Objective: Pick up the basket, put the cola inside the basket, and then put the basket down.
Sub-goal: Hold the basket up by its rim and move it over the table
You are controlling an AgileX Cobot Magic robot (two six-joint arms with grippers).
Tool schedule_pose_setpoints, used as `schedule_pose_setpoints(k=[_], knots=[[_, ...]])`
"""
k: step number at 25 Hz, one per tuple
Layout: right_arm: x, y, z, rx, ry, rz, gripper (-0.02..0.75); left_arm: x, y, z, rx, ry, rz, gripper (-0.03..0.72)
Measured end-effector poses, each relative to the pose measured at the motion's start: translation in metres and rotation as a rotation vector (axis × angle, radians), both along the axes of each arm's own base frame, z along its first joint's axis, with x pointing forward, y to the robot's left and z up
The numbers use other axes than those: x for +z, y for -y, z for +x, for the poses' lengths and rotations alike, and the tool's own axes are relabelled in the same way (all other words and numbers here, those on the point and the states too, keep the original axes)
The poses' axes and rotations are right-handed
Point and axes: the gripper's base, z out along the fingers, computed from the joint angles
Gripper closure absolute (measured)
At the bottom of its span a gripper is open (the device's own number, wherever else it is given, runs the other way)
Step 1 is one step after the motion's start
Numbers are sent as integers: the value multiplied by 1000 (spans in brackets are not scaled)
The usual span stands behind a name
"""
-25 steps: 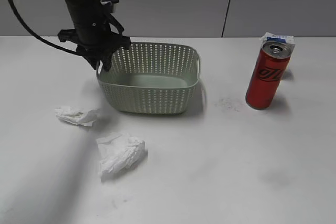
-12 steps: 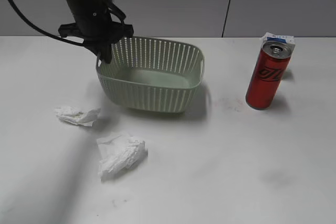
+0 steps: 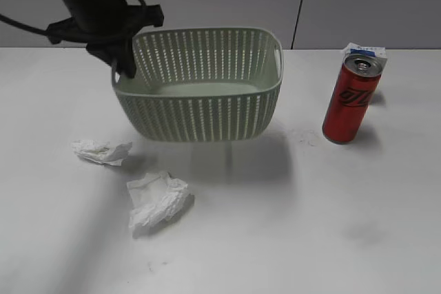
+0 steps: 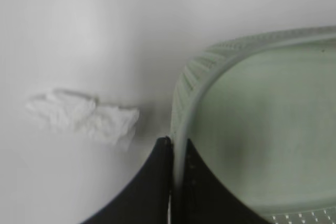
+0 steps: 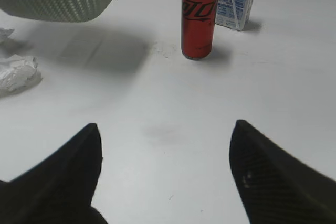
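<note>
The basket (image 3: 200, 87), pinched at its rim by the left hand (image 3: 124, 67), is now raised off the counter (image 3: 310, 204); the right hand (image 5: 165, 174) is spread empty.

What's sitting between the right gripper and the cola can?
Nothing: the right wrist view shows only bare white table between the right gripper and the cola.

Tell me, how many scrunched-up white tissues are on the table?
2. One crumpled tissue lies left of the lifted basket. A bigger crumpled tissue lies nearer the camera, in front of the basket. Another could hide behind the basket, but none shows.
</note>
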Motion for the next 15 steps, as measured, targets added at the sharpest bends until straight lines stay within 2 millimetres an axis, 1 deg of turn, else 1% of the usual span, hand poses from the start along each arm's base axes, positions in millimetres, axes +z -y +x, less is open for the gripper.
schedule_pose_setpoints(k=[2,3,5,7,10,13,15], knots=[[0,0,0,0,0,0,167,-4,-6,-22,15,-41,17,691],[0,0,0,0,0,0,167,-4,-8,-31,24,-34,17,691],[1,0,0,0,3,0,167,-5,-7,-44,21,-19,26,691],[7,0,1,-4,19,3,167,-12,-3,-54,5,-23,76,691],[20,0,13,-12,-5,5,167,-25,7,-65,-6,-19,146,691],[33,-2,37,-34,-119,30,167,-26,20,-68,-6,25,110,691],[44,-3,56,-49,-194,44,167,-25,25,-66,7,44,76,691]])
